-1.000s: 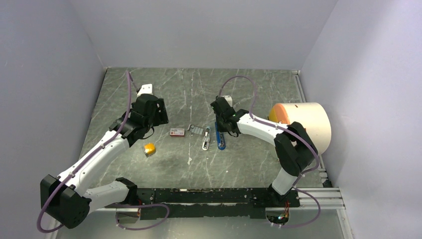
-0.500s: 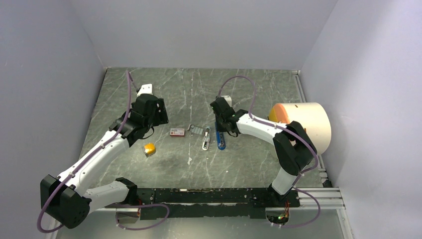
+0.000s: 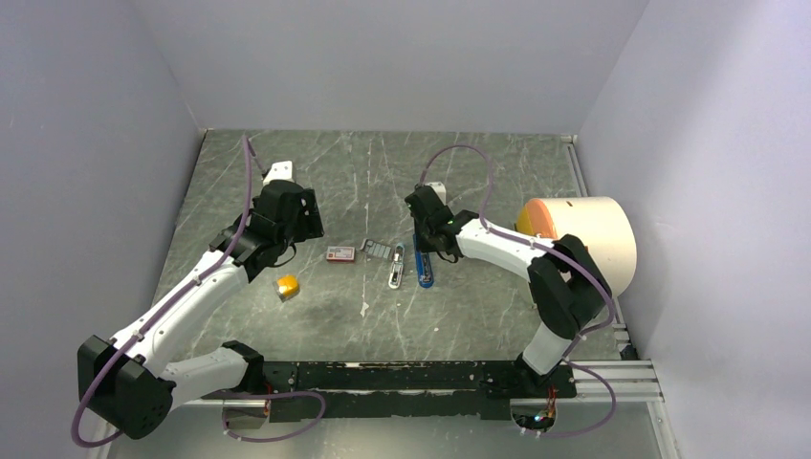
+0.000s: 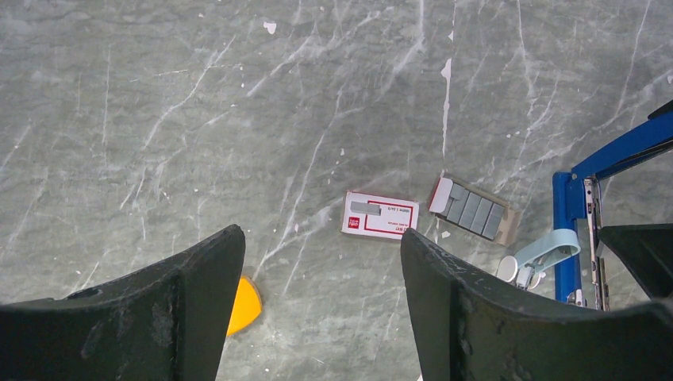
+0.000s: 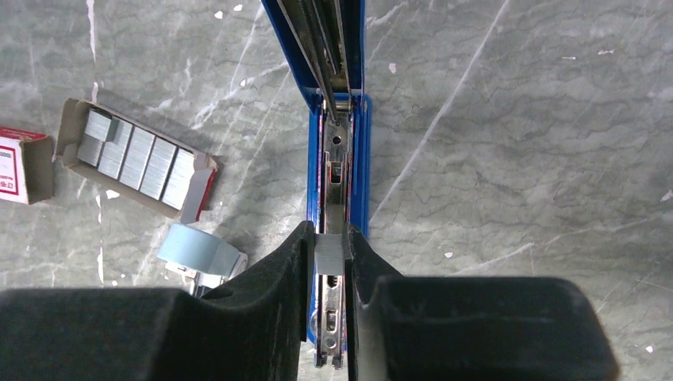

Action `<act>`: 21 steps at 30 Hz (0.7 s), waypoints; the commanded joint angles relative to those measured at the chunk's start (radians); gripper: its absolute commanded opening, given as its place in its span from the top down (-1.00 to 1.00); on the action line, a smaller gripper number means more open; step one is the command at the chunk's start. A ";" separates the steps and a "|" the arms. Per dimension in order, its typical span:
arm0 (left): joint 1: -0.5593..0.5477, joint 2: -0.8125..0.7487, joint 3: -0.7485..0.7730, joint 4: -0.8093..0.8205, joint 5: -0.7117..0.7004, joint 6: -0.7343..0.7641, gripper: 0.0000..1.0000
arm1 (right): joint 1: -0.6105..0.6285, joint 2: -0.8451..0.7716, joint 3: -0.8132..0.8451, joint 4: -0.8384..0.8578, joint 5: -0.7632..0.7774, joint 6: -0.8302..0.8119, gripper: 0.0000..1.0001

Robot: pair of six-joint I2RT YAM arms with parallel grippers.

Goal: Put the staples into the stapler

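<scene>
Now, from the top view, the stapler [image 3: 425,275] is seen lying open near the middle of the table [image 3: 335,172], a little toward its right edge, and the right pincer [image 3: 424,254] is set low over it. The left pincer [image 3: 306,222] is found nearer the left edge, well apart from the stapler.

From the left wrist view, the left pincer [image 4: 321,254] is seen wide apart and nothing is held in it; below it the box [image 4: 380,216] and the tray [image 4: 474,210] are lying side by side.

From the right wrist view, the right pincer [image 5: 329,262] is seen clamped on the staples [image 5: 329,251], one short silvery strip, held just over the rail [image 5: 334,163] of the stapler [image 5: 361,175]. Whether the strip touches the rail cannot be told.

The step in hand is judged to be the placing of the strip into the rail. For the next move, the strip should be kept in line with the channel, lowered until it is seated, and only then released; a tilted strip could be jammed.
</scene>
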 commanded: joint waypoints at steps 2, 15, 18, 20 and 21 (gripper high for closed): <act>0.009 -0.009 0.002 0.013 0.011 0.001 -0.53 | -0.005 -0.049 -0.017 0.042 0.011 -0.005 0.60; 0.010 -0.010 0.000 0.013 0.011 0.001 -0.53 | -0.006 -0.008 -0.021 0.037 0.013 -0.005 0.60; 0.009 -0.010 0.000 0.012 0.011 0.002 -0.53 | -0.005 0.001 -0.023 0.039 0.010 -0.004 0.60; 0.009 -0.010 0.000 0.012 0.011 0.002 -0.53 | -0.006 0.008 -0.025 0.040 0.009 -0.004 0.60; 0.009 -0.010 0.000 0.012 0.011 0.002 -0.53 | -0.005 0.008 -0.026 0.043 0.009 -0.005 0.60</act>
